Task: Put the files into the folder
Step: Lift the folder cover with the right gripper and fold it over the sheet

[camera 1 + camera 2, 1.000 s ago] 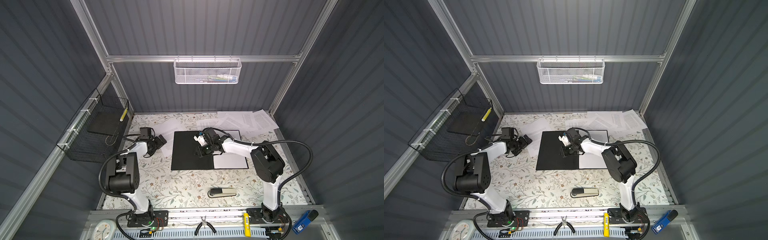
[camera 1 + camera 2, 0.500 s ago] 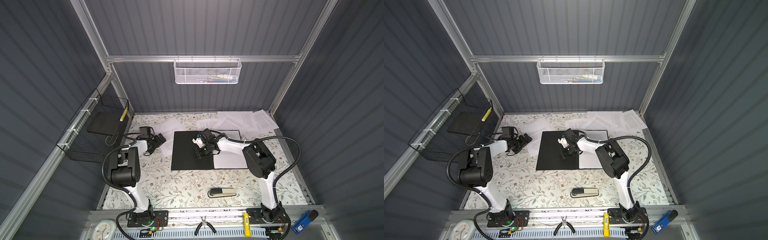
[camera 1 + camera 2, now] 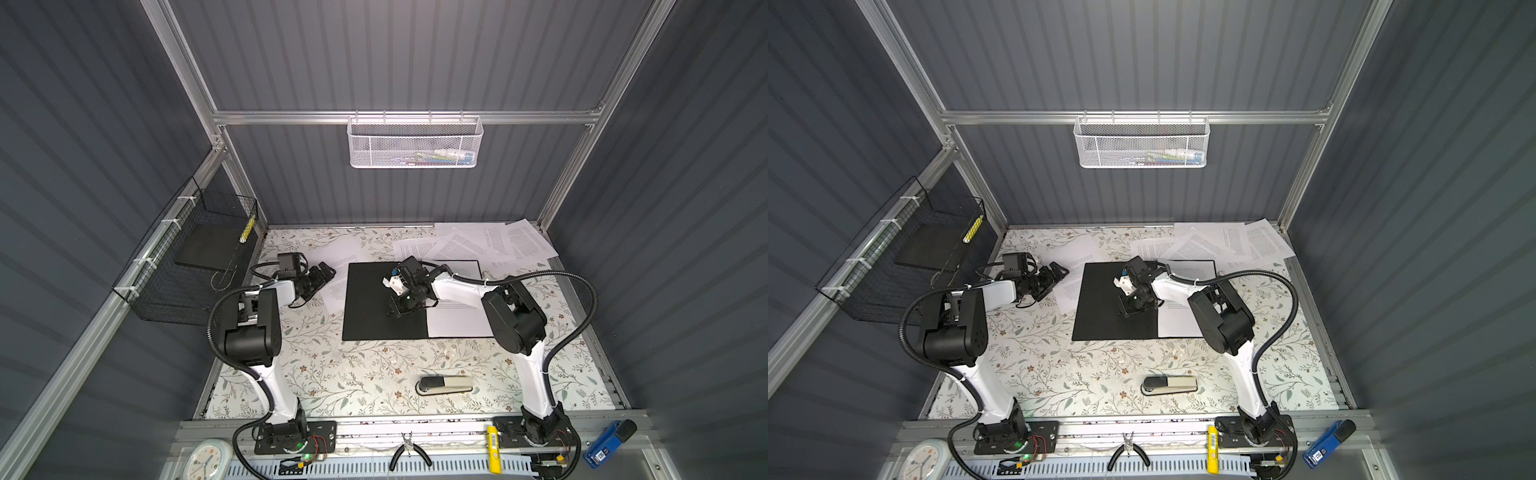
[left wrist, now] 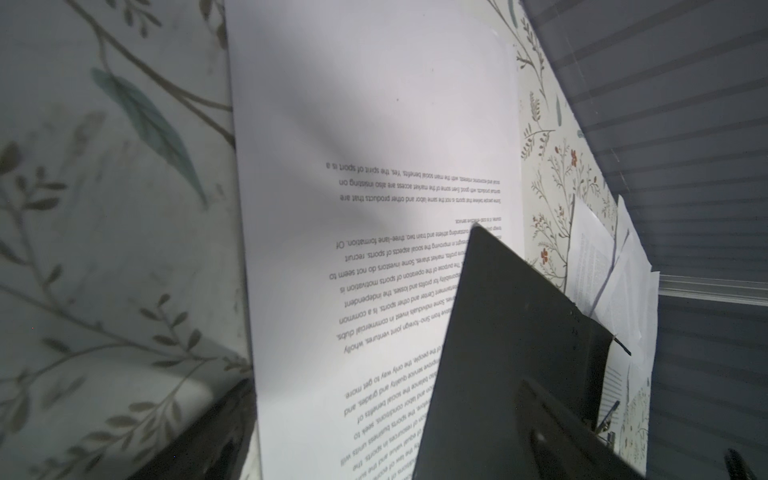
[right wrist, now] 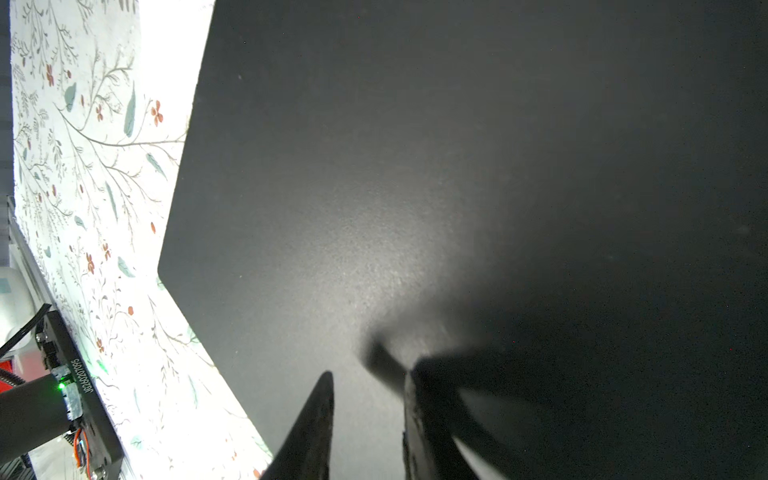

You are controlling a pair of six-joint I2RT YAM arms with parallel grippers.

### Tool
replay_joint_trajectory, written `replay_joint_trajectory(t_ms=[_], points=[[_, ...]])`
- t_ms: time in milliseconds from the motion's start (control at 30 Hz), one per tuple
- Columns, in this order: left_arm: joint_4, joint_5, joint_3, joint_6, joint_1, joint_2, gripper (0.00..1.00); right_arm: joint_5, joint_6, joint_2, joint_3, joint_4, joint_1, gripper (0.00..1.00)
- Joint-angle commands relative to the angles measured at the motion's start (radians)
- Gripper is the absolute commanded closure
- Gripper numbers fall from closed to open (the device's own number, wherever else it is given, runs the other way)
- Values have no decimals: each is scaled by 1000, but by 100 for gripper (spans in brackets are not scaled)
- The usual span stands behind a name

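R wrist cam: right gripper (image 5: 370, 384) narrow gap, empty, over folder (image 5: 415, 166). L wrist cam only: left gripper (image 4: 382, 415) wide, sheet (image 4: 353, 124) print legible.

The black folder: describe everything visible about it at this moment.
The folder is thin, matte black and rectangular, lying flat and apparently open mid-table. Its left leaf is bare; a printed sheet covers the right one, leaving a black margin. Its left edge overlaps a second sheet. The right gripper is low over the bare leaf, jaws slightly apart; contact is unclear.
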Motion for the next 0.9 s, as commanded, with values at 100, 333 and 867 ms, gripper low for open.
replay_joint_trajectory(t_ms=[100,333,867], points=[[34,92,-56,-52,3,27,4,-20,-15,40,12,-54,9,71],[222,210,-107,-144,2,-10,5,-42,-15,54,22,-58,14,72],[511,333,-134,-272,-1,-5,7,-68,-16,71,36,-61,15,73]])
